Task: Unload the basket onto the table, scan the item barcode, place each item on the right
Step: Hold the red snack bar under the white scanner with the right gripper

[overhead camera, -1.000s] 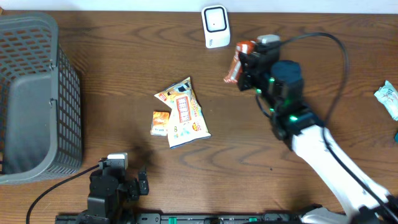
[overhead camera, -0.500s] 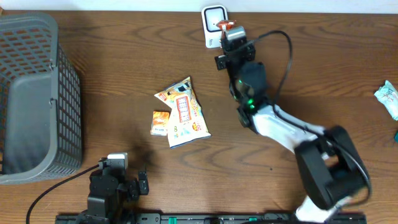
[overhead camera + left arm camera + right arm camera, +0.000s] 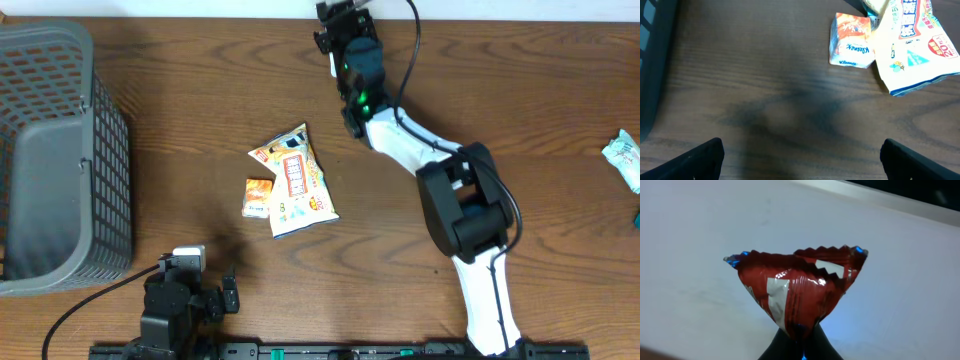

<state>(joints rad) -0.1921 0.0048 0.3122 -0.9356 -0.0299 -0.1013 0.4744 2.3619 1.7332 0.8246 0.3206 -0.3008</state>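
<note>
Red foil packet (image 3: 797, 297) fans out above the right pincer (image 3: 799, 339), clamped at its tips.

table (image 3: 200, 110): dark wood-grain top.
basket (image 3: 60, 150): grey mesh, set at the left edge.
snack bag (image 3: 297, 180): laid flat near centre.
small packet (image 3: 258, 197): orange, laid against the bag's left side.
wrapper (image 3: 624, 158): pale teal, at the right edge.

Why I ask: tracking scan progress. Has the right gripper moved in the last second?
Yes. Shut on the red packet, the right gripper went left and toward the far edge of the table, measured against the unmoved snack bag.
</note>
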